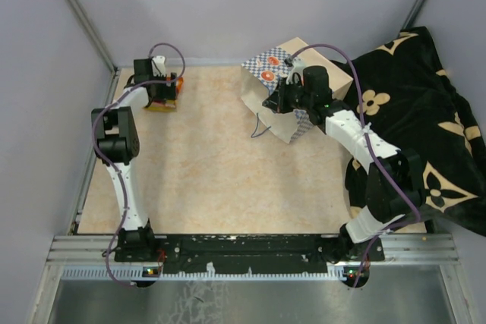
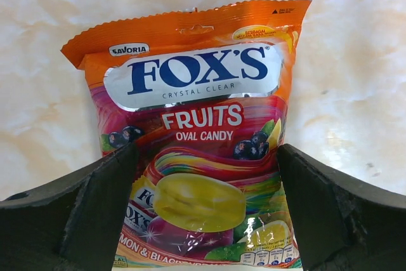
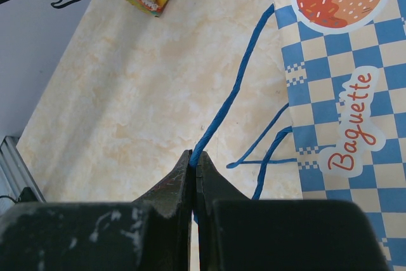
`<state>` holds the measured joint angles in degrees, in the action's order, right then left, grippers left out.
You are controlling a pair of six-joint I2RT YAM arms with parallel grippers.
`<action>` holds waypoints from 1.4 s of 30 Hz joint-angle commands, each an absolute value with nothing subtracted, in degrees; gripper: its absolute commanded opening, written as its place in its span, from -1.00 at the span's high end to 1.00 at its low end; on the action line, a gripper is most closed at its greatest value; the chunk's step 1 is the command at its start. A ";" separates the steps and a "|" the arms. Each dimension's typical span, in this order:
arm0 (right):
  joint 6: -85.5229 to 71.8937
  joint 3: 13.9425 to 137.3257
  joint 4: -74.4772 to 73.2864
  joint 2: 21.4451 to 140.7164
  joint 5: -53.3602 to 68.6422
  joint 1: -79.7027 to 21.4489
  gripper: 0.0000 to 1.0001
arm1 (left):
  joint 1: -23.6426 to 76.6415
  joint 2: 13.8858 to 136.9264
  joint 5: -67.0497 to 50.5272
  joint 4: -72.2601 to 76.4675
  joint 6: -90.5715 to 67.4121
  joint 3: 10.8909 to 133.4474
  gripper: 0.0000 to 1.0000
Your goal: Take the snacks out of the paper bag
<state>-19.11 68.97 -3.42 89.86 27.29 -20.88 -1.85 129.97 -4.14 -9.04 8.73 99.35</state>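
Left pincer (image 2: 206, 176) spread wide, straddling orange snack packet (image 2: 196, 93) lying flat on bench (image 1: 213, 165) far-left, long axis running out between its fingers; paper bag (image 3: 342, 93) well apart rightward, right pincer (image 3: 193, 163) clenched on its blue cord handle (image 3: 241, 80).

Candy packet (image 2: 196, 150) glossy, paper bag (image 3: 342, 93) matt, cloth (image 1: 414, 89) plush.
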 commanded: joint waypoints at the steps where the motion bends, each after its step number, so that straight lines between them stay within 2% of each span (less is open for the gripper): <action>1: -18.37 68.35 -1.60 88.24 28.16 -21.20 1.00 | -4.55 132.08 -2.59 -11.03 12.33 100.51 -0.94; 16: -18.98 67.37 -0.78 87.89 28.83 -21.18 1.00 | -10.24 138.65 -3.97 -16.63 19.13 113.71 -0.93; 22: -18.27 68.02 -2.48 87.26 28.32 -21.18 1.00 | -10.51 139.51 -3.32 -15.39 18.02 114.48 -0.92; 27: -18.25 68.08 -2.47 87.01 28.09 -21.18 1.00 | -8.87 133.99 -3.79 -14.96 16.94 112.61 -0.99; 34: -18.24 70.66 -3.52 87.70 26.62 -21.18 1.00 | -2.40 114.93 -5.94 -10.30 8.47 99.01 -0.99; 42: -16.13 79.49 -9.54 88.74 21.91 -21.18 1.00 | 9.28 98.13 -18.98 15.19 -13.76 72.62 -1.00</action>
<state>-18.09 72.34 -7.94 89.86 24.86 -20.88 6.07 101.62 -9.45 -0.23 0.99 82.76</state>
